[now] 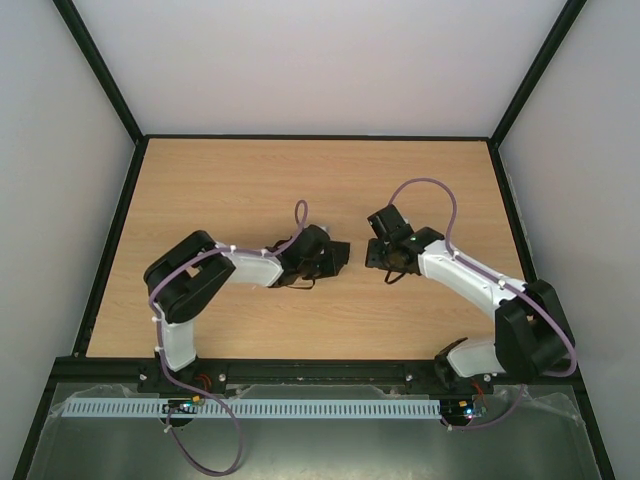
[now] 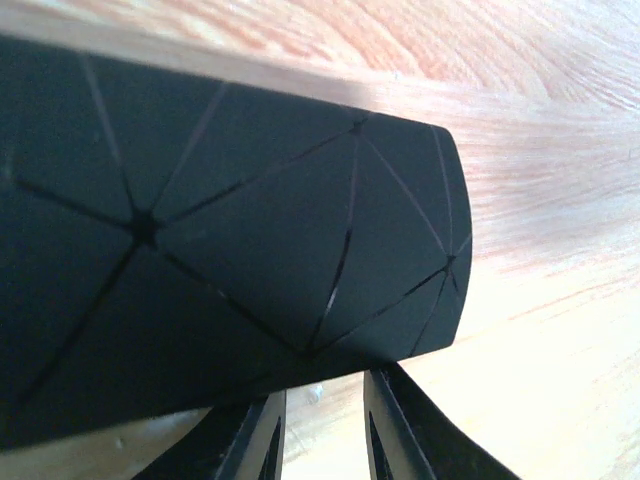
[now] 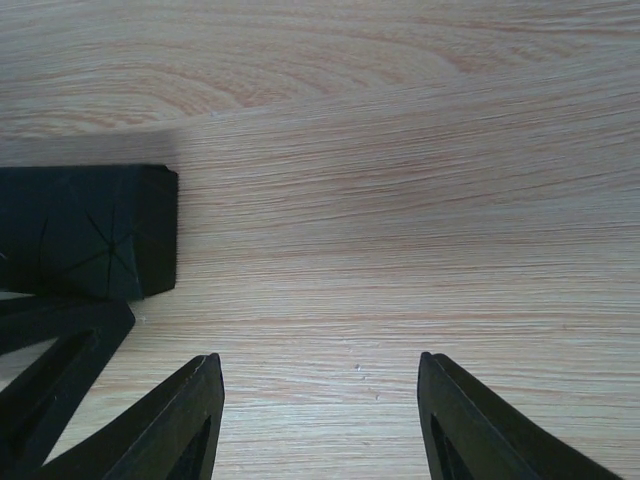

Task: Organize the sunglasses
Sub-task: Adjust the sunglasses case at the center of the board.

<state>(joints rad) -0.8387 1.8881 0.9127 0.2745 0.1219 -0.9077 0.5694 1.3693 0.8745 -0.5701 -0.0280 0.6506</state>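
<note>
The pink sunglasses show in no view. A black oblong case with faceted lines sits near the table's middle. My left gripper is partly open at its near edge. In the left wrist view the case fills most of the frame and hides the fingertips of the left gripper. My right gripper is open and empty, just right of the case. In the right wrist view it hangs over bare wood, with the end of the case at the left.
The wooden table is walled in by a black frame and grey panels. A finger of the left gripper shows under the case in the right wrist view. The two grippers are close together at the table's middle.
</note>
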